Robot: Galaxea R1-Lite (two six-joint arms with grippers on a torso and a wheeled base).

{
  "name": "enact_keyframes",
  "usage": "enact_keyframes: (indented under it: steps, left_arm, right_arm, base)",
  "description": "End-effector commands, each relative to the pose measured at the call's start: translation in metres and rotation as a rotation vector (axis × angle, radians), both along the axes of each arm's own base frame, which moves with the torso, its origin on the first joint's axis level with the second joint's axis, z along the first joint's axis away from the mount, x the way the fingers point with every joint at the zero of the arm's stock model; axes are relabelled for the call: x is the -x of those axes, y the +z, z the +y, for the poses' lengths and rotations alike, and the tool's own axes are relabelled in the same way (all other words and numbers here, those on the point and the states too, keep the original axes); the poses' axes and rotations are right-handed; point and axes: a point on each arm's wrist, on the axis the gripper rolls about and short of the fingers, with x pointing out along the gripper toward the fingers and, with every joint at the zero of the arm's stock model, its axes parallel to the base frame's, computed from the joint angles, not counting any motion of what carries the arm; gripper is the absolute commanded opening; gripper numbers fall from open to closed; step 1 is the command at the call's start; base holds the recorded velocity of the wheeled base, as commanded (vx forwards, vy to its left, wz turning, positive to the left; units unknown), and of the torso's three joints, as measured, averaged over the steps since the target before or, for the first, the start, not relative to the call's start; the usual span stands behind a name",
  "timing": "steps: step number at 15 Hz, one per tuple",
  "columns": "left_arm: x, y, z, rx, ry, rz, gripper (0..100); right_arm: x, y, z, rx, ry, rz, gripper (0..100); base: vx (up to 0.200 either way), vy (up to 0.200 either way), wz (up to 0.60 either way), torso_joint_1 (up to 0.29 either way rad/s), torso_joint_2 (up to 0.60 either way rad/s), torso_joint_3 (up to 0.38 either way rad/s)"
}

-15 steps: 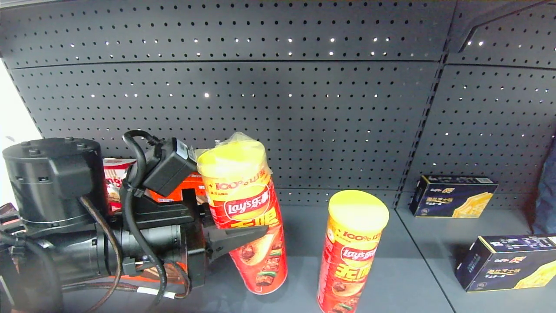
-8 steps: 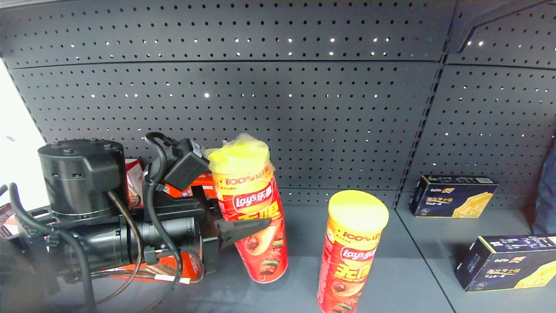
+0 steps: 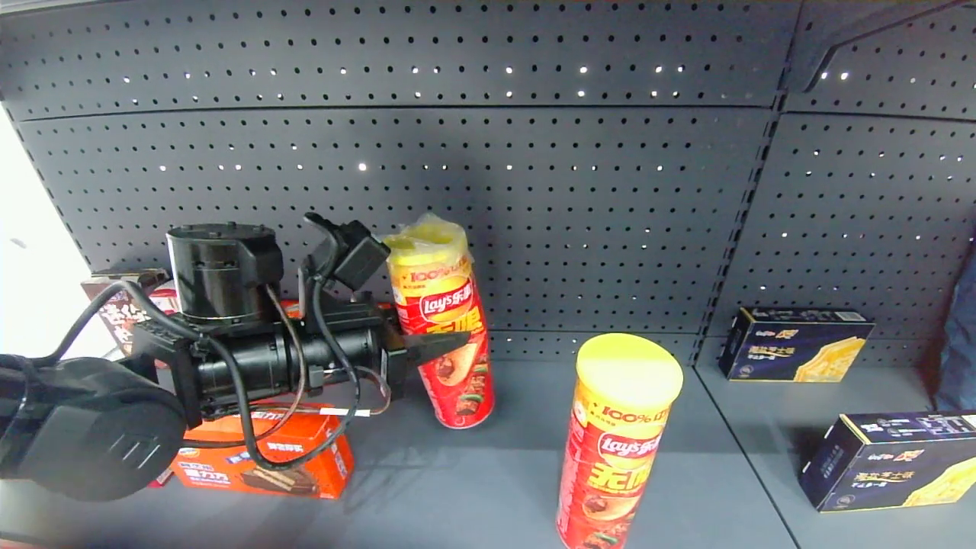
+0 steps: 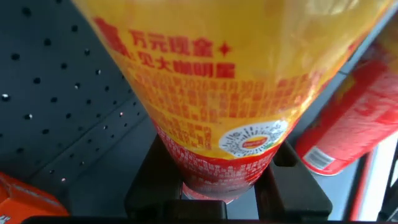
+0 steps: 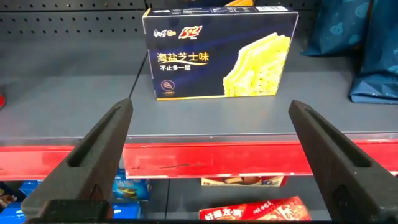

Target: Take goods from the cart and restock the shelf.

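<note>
Left end effector (image 3: 448,343) grips a chip can (image 3: 436,301); second can (image 3: 619,442) at 4 o'clock, orange box (image 3: 263,461) at 8 o'clock. Right end effector (image 5: 210,106) spread, facing navy box (image 5: 221,53).

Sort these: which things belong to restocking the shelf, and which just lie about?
Job: left pincer; red-and-yellow cylindrical chip can it grips; grey metal shelf.
Lying about: standing red-and-yellow chip can; orange cardboard box; two dark blue cardboard boxes.
</note>
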Motion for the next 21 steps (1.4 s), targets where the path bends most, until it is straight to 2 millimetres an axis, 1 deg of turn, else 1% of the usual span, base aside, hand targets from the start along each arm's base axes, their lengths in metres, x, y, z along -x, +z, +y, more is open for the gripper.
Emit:
enact_keyframes:
  steps: [1,2,4,7,8,9,12,14,17,21]
  left_arm:
    - [-0.014,-0.009,-0.007,-0.015,-0.009,0.013,0]
    - [-0.025,-0.014,-0.011,-0.043,-0.014,-0.016,0]
    - [-0.038,-0.02,-0.017,-0.063,-0.024,-0.038,0]
    - [-0.043,-0.026,-0.035,-0.066,-0.065,-0.035,0]
    - [-0.044,-0.027,-0.036,-0.066,-0.066,-0.033,0]
    - [-0.048,-0.031,-0.044,-0.067,-0.084,-0.034,0]
    - [-0.049,-0.036,-0.059,-0.07,-0.119,-0.03,0]
    - [-0.052,-0.039,-0.073,-0.067,-0.147,-0.037,0]
    - [-0.055,-0.043,-0.082,-0.068,-0.164,-0.035,0]
    - [-0.061,-0.046,-0.087,-0.066,-0.165,-0.039,0]
  right_arm:
    - [0.0,0.0,0.0,0.0,0.001,0.004,100]
    - [0.0,0.0,0.0,0.0,-0.001,0.004,100]
    - [0.0,0.0,0.0,0.0,-0.001,0.004,100]
    - [0.0,0.0,0.0,0.0,0.001,0.004,100]
    - [0.0,0.0,0.0,0.0,-0.001,0.004,100]
    - [0.0,0.0,0.0,0.0,0.001,0.004,100]
    - [0.0,0.0,0.0,0.0,0.001,0.004,100]
    - [0.0,0.0,0.0,0.0,0.001,0.004,100]
    - [0.0,0.0,0.0,0.0,-0.001,0.004,100]
    - [0.0,0.0,0.0,0.0,0.001,0.004,100]
  base:
    - [0.0,0.0,0.0,0.0,0.0,0.0]
    - [0.0,0.0,0.0,0.0,0.0,0.0]
    - [0.0,0.0,0.0,0.0,0.0,0.0]
    - [0.0,0.0,0.0,0.0,0.0,0.0]
    - [0.0,0.0,0.0,0.0,0.0,0.0]
    - [0.0,0.0,0.0,0.0,0.0,0.0]
    - [0.0,0.0,0.0,0.0,0.0,0.0]
    - [0.0,0.0,0.0,0.0,0.0,0.0]
    - [0.0,0.0,0.0,0.0,0.0,0.0]
    - [0.0,0.0,0.0,0.0,0.0,0.0]
